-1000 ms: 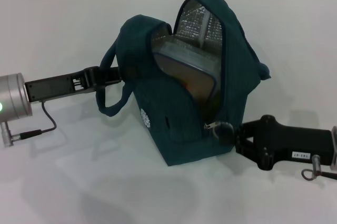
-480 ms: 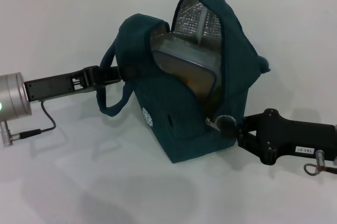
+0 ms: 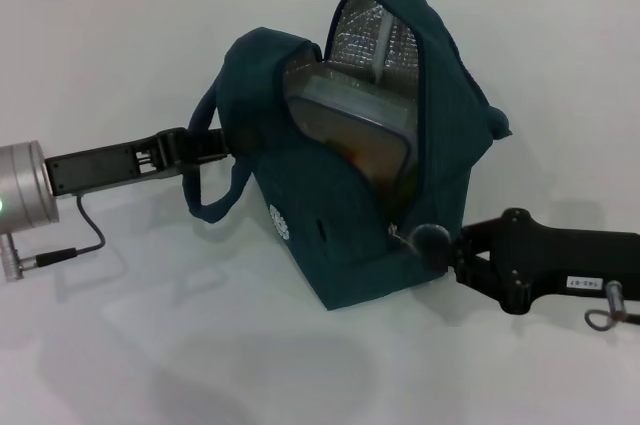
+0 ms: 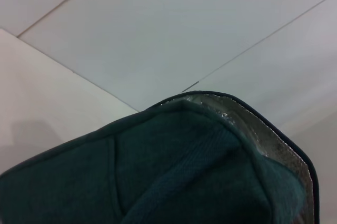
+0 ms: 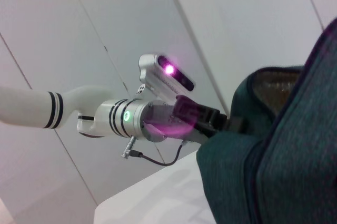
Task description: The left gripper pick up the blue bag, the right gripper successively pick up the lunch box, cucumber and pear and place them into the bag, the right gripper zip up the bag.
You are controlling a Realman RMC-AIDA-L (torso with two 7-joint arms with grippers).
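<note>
we're in the zip-up stage by the look of it; blue bag (image 3: 360, 175) stands upright mid-table (image 3: 120, 345), tilted a little toward the left, flap open at the top with the silver lining (image 3: 375, 40) showing; lunch box (image 3: 350, 130) is already inside, on edge in the opening, with something orange-red behind its clear side that we can't identify; no cucumber or pear anywhere on the table, so we judge them packed too, though we can't see them in the bag; left gripper (image 3: 205, 143) comes in from the left and is closed on the bag's left side by the strap (image 3: 215, 200), steadying it; right gripper (image 3: 432, 243) is at the near-right bottom corner of the opening, right at the zipper pull (image 3: 403, 236); its fingers look pinched around the pull but the tips are dark against dark cloth, so we can't tell for certain how far closed they are; zipper track is fully open from that corner up over the top; what's left, in our judgement: the whole zip run, up the right edge and across the flap; main risk is the lunch box corner standing proud in the opening and fouling the flap.
</note>
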